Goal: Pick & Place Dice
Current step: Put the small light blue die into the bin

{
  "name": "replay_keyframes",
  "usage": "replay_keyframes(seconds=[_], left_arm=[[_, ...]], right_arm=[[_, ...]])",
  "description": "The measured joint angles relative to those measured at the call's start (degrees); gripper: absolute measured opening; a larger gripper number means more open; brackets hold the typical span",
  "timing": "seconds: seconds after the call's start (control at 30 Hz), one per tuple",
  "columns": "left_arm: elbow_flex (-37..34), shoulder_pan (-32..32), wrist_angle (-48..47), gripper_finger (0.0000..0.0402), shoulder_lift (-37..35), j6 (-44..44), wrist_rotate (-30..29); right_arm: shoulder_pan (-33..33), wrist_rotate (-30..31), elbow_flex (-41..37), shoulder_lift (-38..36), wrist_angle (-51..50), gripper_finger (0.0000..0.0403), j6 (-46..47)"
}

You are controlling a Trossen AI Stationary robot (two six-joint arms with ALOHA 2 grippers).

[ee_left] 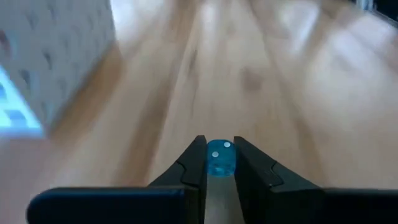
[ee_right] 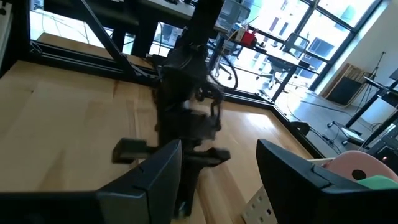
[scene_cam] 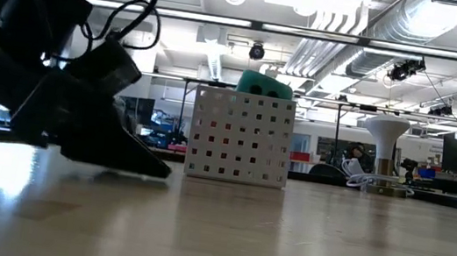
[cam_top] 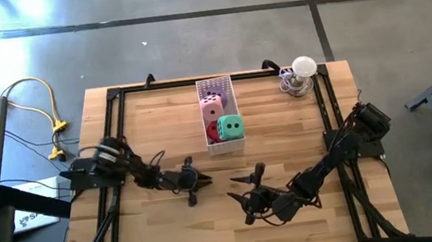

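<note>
Three dice, pink [cam_top: 211, 102], red [cam_top: 214, 129] and green [cam_top: 232, 126], already sit in the white tray [cam_top: 224, 83] at the upper centre of your overhead view. Your left tool [ee_left: 220, 160], low on the tabletop [cam_top: 164, 235] at centre-left, has its fingers pinched around a small translucent blue die [ee_left: 220, 158]. Your right tool [ee_right: 217, 165] waits at lower right, fingers apart and empty. By my reckoning, that blue die is still to go in.

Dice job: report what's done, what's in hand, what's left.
Done: pink die, red die and green die sit in the white tray. In hand: the left gripper is shut on a small blue die at table level. Left: placing it. The right gripper waits open.
</note>
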Motion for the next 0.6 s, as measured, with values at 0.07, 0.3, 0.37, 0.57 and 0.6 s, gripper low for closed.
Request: replay_keyframes(seconds=[0.07, 0.3, 0.37, 0.57, 0.6], left_arm=[[0.38, 0.58, -2.46, 0.0046, -4.22, 0.58, 0.48], [2.39, 5.73, -26.62, 0.0046, -25.83, 0.26, 0.45], [3.36, 8.10, -33.25, 0.0046, -31.61, 0.49, 0.37], [8.79, 15.85, -44.44, 0.0046, -38.94, 2.24, 0.65], [9.34, 17.26, -45.01, 0.0046, -38.81, 2.68, 1.57]], right_arm=[[0.25, 0.13, 0.00, 0.00, -0.11, 0.0201, -0.21], [0.31, 0.37, 0.00, 0.00, -1.00, 0.0201, -1.74], [0.08, 1.08, -0.01, 0.00, -1.22, 0.0201, -2.78], [-0.30, 4.74, 0.00, 0.00, -1.76, 0.0201, -6.15], [-0.40, 5.08, -0.02, 0.00, -1.79, 0.0201, -6.80]])
